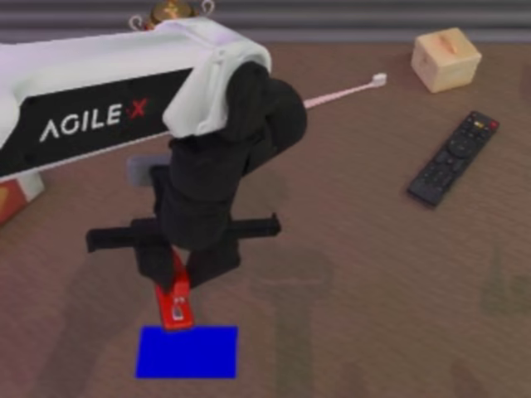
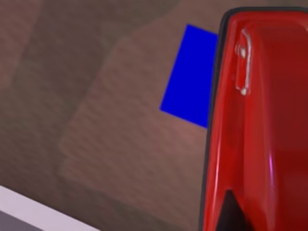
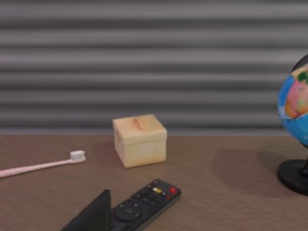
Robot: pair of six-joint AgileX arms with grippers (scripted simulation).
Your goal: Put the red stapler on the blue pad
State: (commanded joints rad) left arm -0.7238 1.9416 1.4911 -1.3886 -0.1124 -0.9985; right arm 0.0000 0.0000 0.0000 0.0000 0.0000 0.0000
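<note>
Two arms on the rig, only one in the top view: left AgileX arm, white w/ black wrist, reaches in from 9 o'clock. Left gripper hangs low over the brown wood-grain table, at about 7 o'clock from centre. Its fingers are closed onto the small glossy red wedge-shaped stapler, which pokes out below them w/ the silvery mark on its outer end. Stapler tip sits right at the far edge of the flat saturated blue rectangular pad, at 6 o'clock from the gripper; can't tell if it touches. Left wrist view: stapler close up, blue pad beyond it.

Right of centre: thin pink toothbrush at 1 o'clock, long black remote at 2 o'clock, pale wooden box behind it. Right gripper isn't visible in the top view.
</note>
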